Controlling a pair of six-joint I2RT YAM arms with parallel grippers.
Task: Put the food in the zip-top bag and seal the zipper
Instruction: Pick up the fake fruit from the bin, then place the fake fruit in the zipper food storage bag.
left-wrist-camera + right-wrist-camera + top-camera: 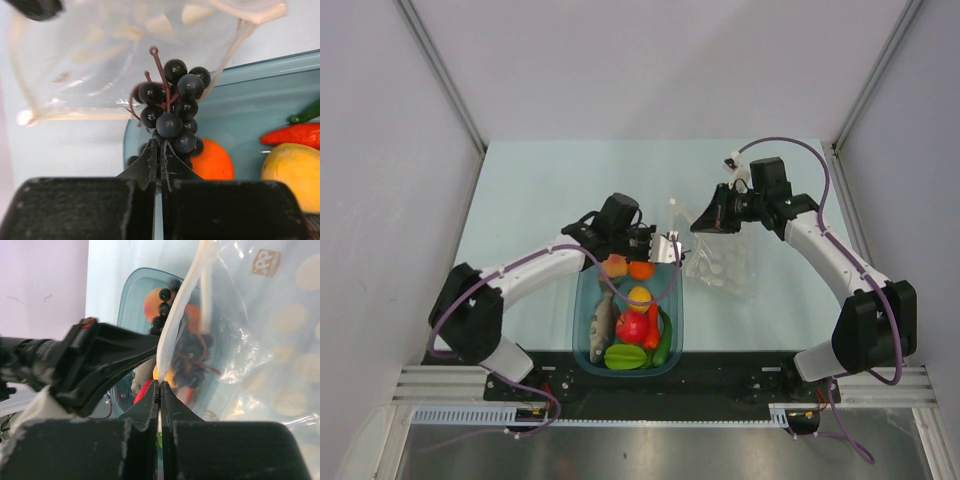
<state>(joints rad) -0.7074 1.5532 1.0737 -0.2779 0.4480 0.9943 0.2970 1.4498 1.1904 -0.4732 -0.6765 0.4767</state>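
Observation:
My left gripper (161, 146) is shut on the lower end of a bunch of black grapes (172, 107) and holds it up at the mouth of the clear zip-top bag (125, 55), above the tub's far end. My right gripper (161, 385) is shut on the bag's pale zipper strip (182, 305) and holds that edge up; the grapes (192, 352) show through the plastic. In the top view the left gripper (665, 250) and the right gripper (705, 222) meet at the bag (725, 265). An orange (212, 162) lies below the grapes.
The teal tub (582, 330) sits between the arm bases. It holds a peach (616, 265), an orange (641, 269), a lemon (639, 296), a red fruit (634, 326), a grey fish (603, 315), a starfruit (625, 356) and a green pepper (664, 340).

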